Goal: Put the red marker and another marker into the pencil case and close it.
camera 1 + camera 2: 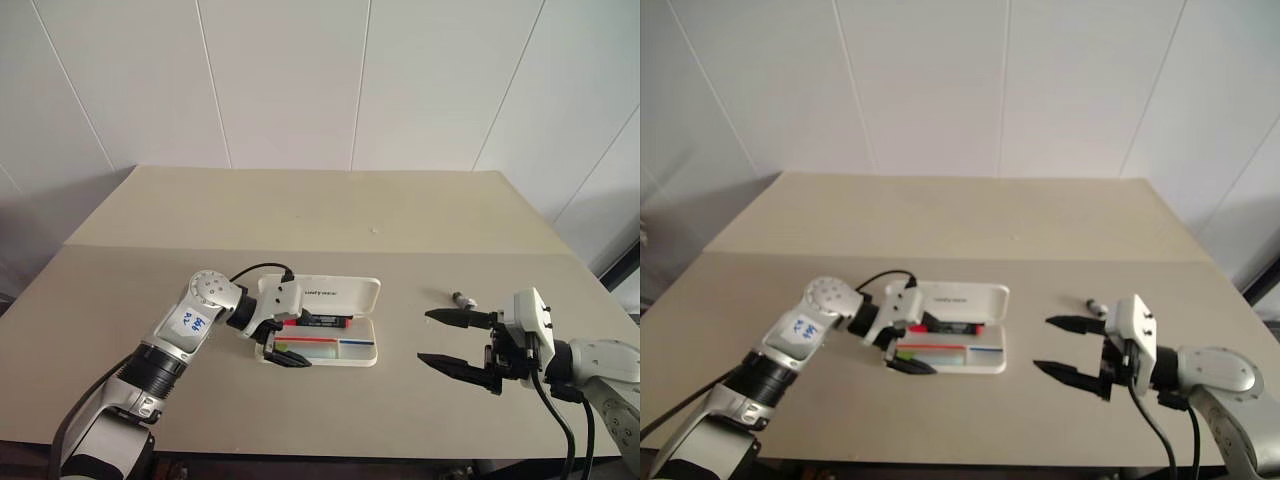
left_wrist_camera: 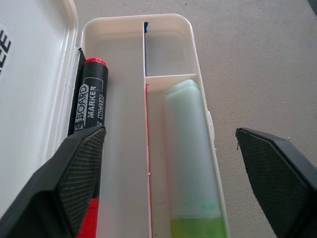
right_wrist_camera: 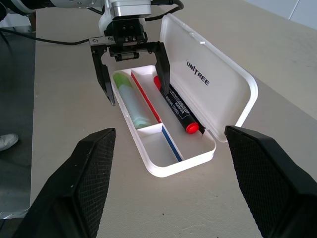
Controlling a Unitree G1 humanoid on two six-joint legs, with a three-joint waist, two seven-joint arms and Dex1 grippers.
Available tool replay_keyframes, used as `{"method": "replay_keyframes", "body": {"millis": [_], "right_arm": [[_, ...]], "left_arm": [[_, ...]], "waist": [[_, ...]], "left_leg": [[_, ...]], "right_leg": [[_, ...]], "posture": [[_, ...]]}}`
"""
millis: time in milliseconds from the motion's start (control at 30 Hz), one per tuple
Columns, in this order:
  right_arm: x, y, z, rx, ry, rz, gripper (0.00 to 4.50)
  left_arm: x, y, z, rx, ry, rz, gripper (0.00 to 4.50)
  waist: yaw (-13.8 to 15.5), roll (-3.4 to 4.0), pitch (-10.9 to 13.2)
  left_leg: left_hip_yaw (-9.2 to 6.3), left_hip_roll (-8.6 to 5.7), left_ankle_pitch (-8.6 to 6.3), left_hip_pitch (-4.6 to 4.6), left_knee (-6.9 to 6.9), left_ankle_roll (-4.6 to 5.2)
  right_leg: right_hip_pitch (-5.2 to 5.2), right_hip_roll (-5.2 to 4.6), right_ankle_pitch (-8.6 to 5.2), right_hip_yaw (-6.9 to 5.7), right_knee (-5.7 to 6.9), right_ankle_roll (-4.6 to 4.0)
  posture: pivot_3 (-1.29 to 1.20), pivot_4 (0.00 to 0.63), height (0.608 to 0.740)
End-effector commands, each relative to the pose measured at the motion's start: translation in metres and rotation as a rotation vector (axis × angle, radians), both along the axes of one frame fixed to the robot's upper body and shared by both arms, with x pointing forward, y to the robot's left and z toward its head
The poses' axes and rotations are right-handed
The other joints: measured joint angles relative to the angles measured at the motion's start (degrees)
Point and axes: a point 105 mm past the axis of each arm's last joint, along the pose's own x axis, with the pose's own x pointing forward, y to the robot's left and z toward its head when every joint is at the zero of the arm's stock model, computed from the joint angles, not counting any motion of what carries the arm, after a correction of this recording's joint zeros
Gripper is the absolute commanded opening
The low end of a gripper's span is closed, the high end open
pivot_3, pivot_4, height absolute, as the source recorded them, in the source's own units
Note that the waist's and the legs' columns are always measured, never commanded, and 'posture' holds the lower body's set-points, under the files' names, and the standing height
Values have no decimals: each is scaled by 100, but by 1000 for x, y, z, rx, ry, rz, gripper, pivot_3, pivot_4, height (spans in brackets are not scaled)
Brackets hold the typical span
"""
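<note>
While both pincers gape empty, the open pencil case [image 3: 208,84] lid reads "UNITREE" beside the red marker [image 3: 177,108].

I'm seeing the pencil case [image 3: 208,84] showing plain white, with dark lettering on the inside of its raised lid. A thin red stripe and a short blue stripe are running along the dividers inside. The red marker [image 3: 176,106] is showing a black barrel with white print and a red cap and end. The other marker [image 3: 130,101] is looking pale mint green, with lime green only at one end. Both grippers, left gripper [image 3: 132,67] and right gripper [image 1: 455,340], are showing black fingers with a fine ribbed texture. The table [image 1: 300,215] is reading as plain beige, and the wall [image 1: 300,80] behind it is showing white panels.
</note>
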Motion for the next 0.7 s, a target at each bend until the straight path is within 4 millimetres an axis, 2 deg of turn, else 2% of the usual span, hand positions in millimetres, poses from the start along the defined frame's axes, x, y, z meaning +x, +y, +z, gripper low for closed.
{"method": "replay_keyframes", "body": {"millis": [33, 367, 533, 700], "right_arm": [[-4, -1, 13, -2, -64, -2, 4500], [-2, 0, 13, 1, -64, 3, 4500], [-2, 0, 13, 3, -62, -1, 4500], [-3, -2, 11, 4, -59, -14, 4500]], "left_arm": [[-3, -2, 13, -29, -43, -15, 4472], [15, 0, 3, 0, -85, 79, 4472], [15, 0, -1, 20, -98, 76, 4472], [12, -5, 10, -29, -105, 66, 4472]], "waist": [[0, 0, 0], [0, 0, 0], [10, 0, 0], [6, 0, 0]], "left_leg": [[0, 0, 0, 0, 0, 0], [0, 0, 1, 1, 2, 1], [0, -1, 2, 3, 4, 2], [0, -3, 4, 4, 7, 3]], "right_leg": [[0, 0, 0, 0, 0, 0], [1, 0, 0, 0, 3, 1], [4, 0, 2, 1, 4, 3], [7, 0, 7, 3, 3, 9]], "posture": [[0, 150, 740], [0, 150, 740], [0, 150, 740], [0, 150, 740]]}}
